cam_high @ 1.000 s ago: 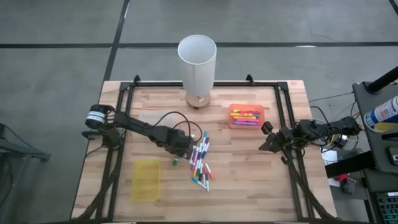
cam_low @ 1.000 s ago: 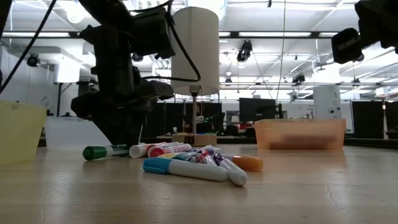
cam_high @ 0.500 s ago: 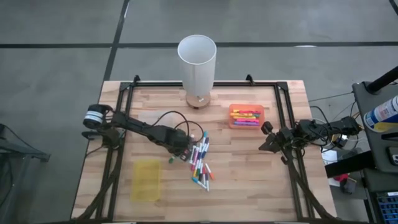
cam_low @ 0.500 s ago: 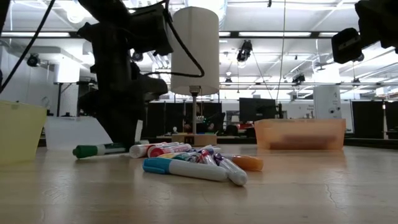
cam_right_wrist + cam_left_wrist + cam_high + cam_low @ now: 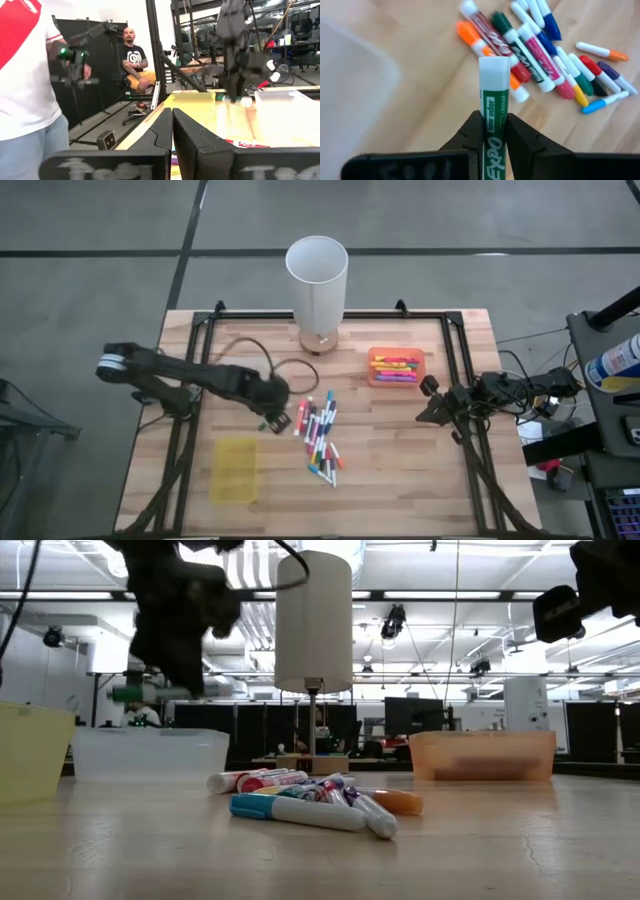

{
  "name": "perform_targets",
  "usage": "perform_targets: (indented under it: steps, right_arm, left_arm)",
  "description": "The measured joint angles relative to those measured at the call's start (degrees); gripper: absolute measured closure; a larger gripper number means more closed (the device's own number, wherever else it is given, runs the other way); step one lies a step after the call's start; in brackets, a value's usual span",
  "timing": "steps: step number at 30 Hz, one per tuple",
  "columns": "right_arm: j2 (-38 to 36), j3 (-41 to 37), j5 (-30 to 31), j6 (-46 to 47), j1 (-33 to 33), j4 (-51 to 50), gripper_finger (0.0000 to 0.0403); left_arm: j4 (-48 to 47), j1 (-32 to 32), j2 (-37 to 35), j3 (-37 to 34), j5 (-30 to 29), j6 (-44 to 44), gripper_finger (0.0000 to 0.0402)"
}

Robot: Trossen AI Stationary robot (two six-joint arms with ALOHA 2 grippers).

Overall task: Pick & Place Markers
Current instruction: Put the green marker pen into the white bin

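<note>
My left gripper [image 5: 271, 417] is shut on a green-labelled marker with a white end [image 5: 493, 95], raised above the table left of the pile. The green marker also shows in the low view [image 5: 135, 693], level and well above the wood. The other markers [image 5: 321, 436] lie in a loose heap mid-table, resting on their sides. More markers lie in the orange tray [image 5: 396, 367]. My right gripper [image 5: 432, 402] waits shut at the table's right edge, touching nothing. My left gripper pinches the green marker's barrel [image 5: 493, 131] between its two fingers [image 5: 473, 134], about midway along. The fingers come steeply from above and lie across the marker. The marker hangs roughly level, lifted clear of the table, its white end [image 5: 494, 67] pointing toward the pile.
A tall white cylinder on a wooden foot [image 5: 317, 280] stands at the far middle. A yellow tray [image 5: 235, 470] sits near left, and a clear tray [image 5: 150, 753] stands behind the pile in the low view. People are beyond the table [image 5: 132, 65].
My left gripper has taken hold of the green marker that lay on the table at the pile's left side and risen with it, rolling its wrist. The marker is now lifted clear; the pile has stayed put.
</note>
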Motion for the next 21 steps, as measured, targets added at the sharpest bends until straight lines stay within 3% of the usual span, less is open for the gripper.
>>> perform_targets:
  steps: [10,13,21]
  right_arm:
    - [-0.02,-0.02,-0.03,0.0,0.0,0.0,0.0394]
    - [-0.02,-0.04,-0.04,0.0,0.0,0.0,0.0394]
    - [-0.02,-0.04,-0.07,0.0,0.0,-0.01,0.0394]
  left_arm:
    - [-16.83,8.79,-10.31,3.59,-11.66,26.31,0.0347]
    - [-17.5,12.76,-10.49,3.6,-13.26,35.24,0.0347]
    - [-17.53,20.45,-6.49,1.74,-13.3,42.73,0.0346]
